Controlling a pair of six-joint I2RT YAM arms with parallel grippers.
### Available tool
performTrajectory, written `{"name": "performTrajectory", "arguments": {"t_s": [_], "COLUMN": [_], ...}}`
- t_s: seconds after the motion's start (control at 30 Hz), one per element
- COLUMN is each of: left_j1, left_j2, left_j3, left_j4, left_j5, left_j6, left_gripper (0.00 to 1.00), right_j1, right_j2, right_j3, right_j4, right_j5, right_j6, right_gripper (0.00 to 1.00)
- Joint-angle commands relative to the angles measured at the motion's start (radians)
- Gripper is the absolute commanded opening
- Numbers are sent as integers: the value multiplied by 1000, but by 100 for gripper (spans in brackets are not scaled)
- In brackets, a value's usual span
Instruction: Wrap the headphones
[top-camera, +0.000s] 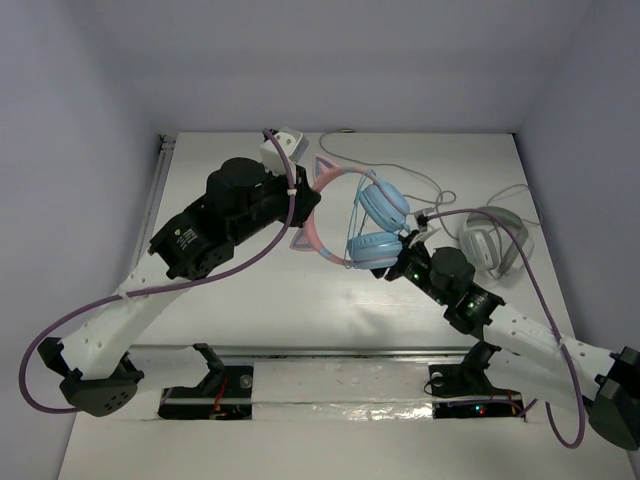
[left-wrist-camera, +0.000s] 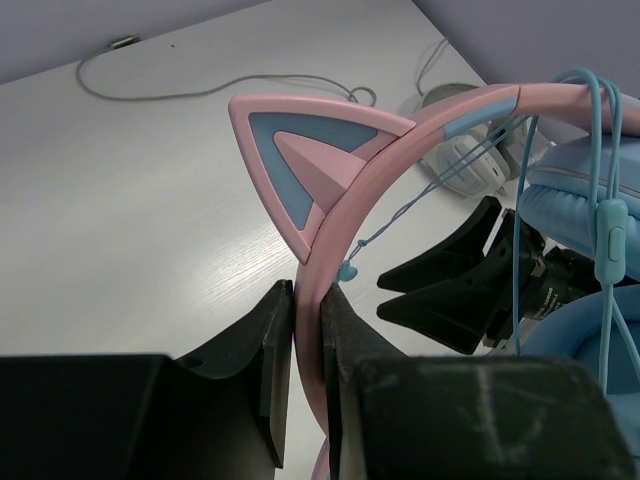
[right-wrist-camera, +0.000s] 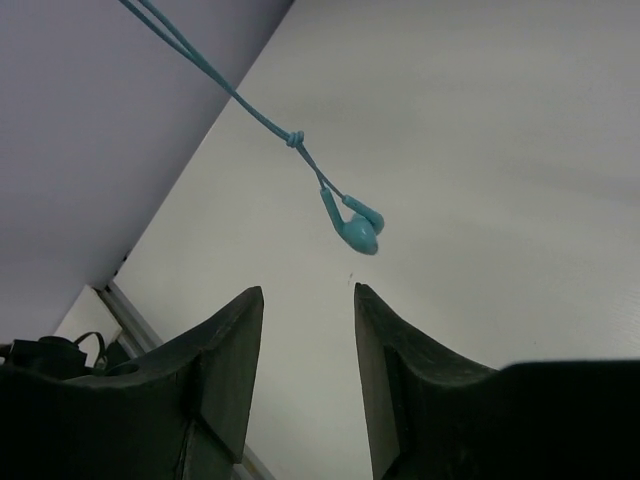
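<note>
The headphones (top-camera: 375, 225) have a pink headband (left-wrist-camera: 400, 150) with a cat ear (left-wrist-camera: 300, 160) and light-blue ear cups (left-wrist-camera: 580, 190). They are lifted off the table. My left gripper (left-wrist-camera: 308, 300) is shut on the headband just below the cat ear; it also shows in the top view (top-camera: 298, 215). The thin pale-blue cable (left-wrist-camera: 600, 150) is looped over the headband, and its small teal end (right-wrist-camera: 355, 225) dangles free. My right gripper (right-wrist-camera: 308, 295) is open and empty just below that end, by the lower ear cup (top-camera: 375, 250).
White-grey headphones (top-camera: 492, 240) with a white cable (top-camera: 440, 185) lie on the table at the right, just behind my right arm. Walls close the table at the back and both sides. A metal rail (top-camera: 155, 190) runs along the left edge.
</note>
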Motion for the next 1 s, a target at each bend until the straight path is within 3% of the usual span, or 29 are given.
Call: {"name": "performTrajectory", "arguments": {"t_s": [0.0,0.4,0.63,0.97], "left_j1": [-3,-3,-3,-3], "left_j2": [-23,-32,-37,-37], "left_j3": [52,51,49,45], "left_j4": [71,65,59,59], "left_j5": [-4,17,13,19], "left_j6": [-18,-18,-12,-17], "left_gripper": [0,0,0,0], "right_j1": [-8,-8,-8,-8], "right_j2": [15,144,113,140], "right_j3": [65,139,158,177], "right_j4": [-10,-10,-21,-10], "right_j5": [22,97,123,117], "right_j6": [-38,-102,-105,-115], "right_gripper": [48,52,47,49]}}
